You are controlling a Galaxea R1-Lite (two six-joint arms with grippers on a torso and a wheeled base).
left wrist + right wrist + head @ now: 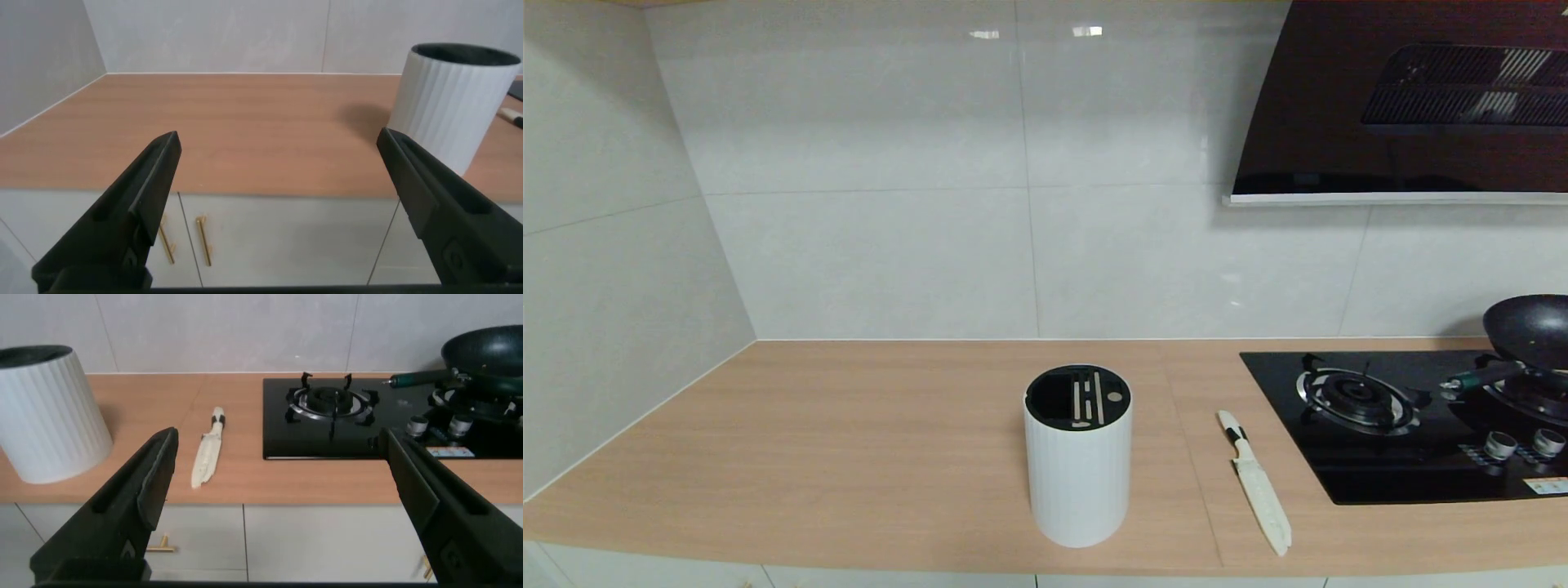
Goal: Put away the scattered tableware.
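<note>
Cream knife, black-banded handle, lies flat on the counter near a ribbed white holder. Left gripper and right gripper: jaws spread apart, empty.

Bright even light, with small glare spots on wall tiles.

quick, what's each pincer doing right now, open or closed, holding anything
Left pincer: open, holding nothing.
Right pincer: open, holding nothing.
</note>
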